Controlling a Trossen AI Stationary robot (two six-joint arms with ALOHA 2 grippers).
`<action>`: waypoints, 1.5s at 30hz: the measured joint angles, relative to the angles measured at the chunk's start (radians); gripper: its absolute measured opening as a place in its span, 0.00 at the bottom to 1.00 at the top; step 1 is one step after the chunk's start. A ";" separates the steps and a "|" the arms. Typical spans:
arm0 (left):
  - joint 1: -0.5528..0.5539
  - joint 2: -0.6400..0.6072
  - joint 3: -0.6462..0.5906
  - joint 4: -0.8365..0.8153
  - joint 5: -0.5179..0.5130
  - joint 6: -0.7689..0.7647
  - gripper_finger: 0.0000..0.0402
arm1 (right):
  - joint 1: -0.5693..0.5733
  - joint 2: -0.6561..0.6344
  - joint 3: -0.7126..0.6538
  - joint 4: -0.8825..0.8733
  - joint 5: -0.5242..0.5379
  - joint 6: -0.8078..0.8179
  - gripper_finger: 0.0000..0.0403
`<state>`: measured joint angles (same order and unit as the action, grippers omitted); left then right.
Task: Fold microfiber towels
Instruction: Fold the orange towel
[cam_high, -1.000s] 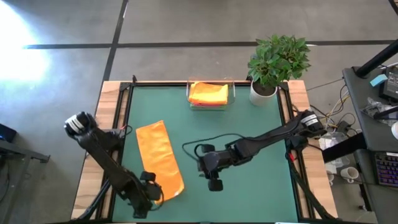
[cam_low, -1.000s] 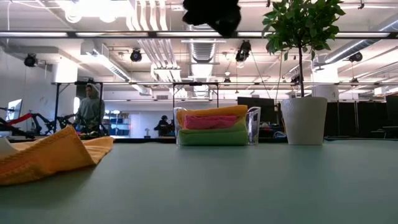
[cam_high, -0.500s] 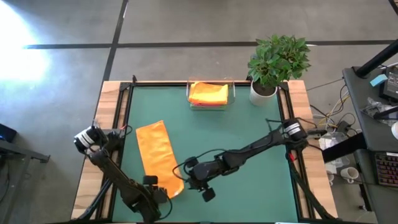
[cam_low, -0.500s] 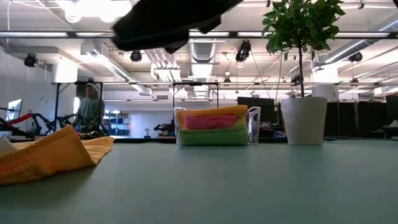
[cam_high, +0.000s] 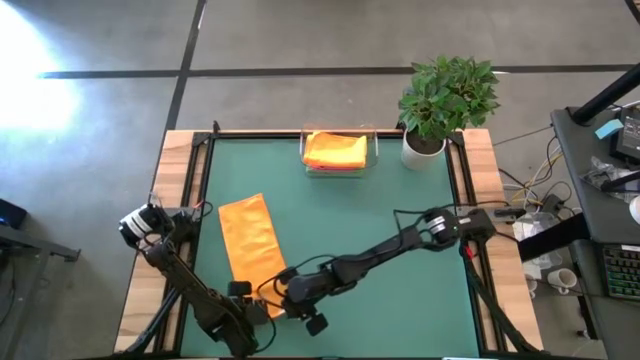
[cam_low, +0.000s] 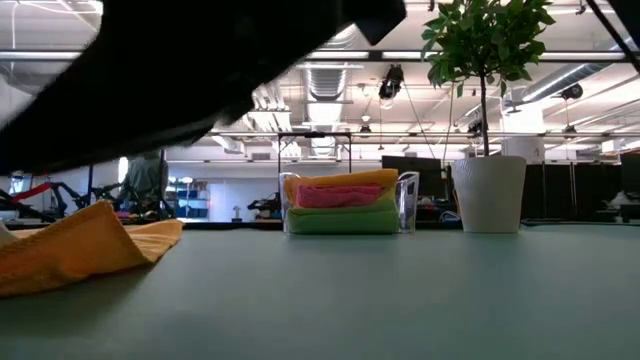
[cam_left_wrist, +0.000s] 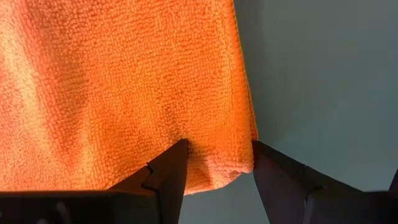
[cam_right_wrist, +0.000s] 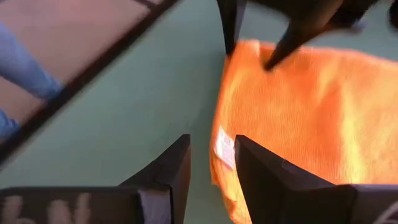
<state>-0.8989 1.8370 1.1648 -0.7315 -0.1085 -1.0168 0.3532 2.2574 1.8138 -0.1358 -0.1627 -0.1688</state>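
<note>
An orange microfiber towel (cam_high: 252, 248), folded into a long strip, lies flat on the green table, its short end toward the near edge. My left gripper (cam_left_wrist: 217, 149) stands open over the strip's near left corner (cam_left_wrist: 239, 158), pointing down, one finger to either side of it. My right gripper (cam_right_wrist: 211, 149) is open, slanting down just short of the near right corner (cam_right_wrist: 225, 149), where a white label shows. In the low view the towel (cam_low: 80, 250) lies at the left under a dark blurred arm (cam_low: 150, 80). My left gripper comes at the towel's near left corner from above. One fingertip (cam_left_wrist: 177, 152) stands over the cloth's top, the other (cam_left_wrist: 264, 155) at its side edge. Nothing is pinched, and I cannot tell whether the tips touch the cloth.
A clear tray (cam_high: 372, 150) at the far edge holds folded towels, orange on top (cam_high: 335, 150); the low view shows pink and green ones (cam_low: 340, 210) beneath. A potted plant (cam_high: 445, 100) stands at the far right corner. Bare green table lies right of the strip.
My right gripper has swept toward the table's left and near edges and come down, rolling as it went, to the towel's near right corner. My left gripper has sunk a little onto the near left corner. The towel has stayed where it was.
</note>
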 joint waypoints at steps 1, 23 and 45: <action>0.000 0.000 0.000 0.000 0.000 0.000 0.40 | 0.000 0.017 0.022 -0.029 0.004 -0.004 0.29; -0.001 -0.020 0.000 0.022 -0.004 0.002 0.36 | -0.005 0.200 0.350 -0.407 0.134 0.002 0.04; 0.000 -0.052 0.077 0.137 0.001 0.031 0.07 | 0.044 0.203 0.511 -0.637 0.141 0.177 0.02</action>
<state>-0.8989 1.7851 1.2421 -0.5943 -0.1076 -0.9859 0.3969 2.4603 2.3249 -0.7733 -0.0213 0.0078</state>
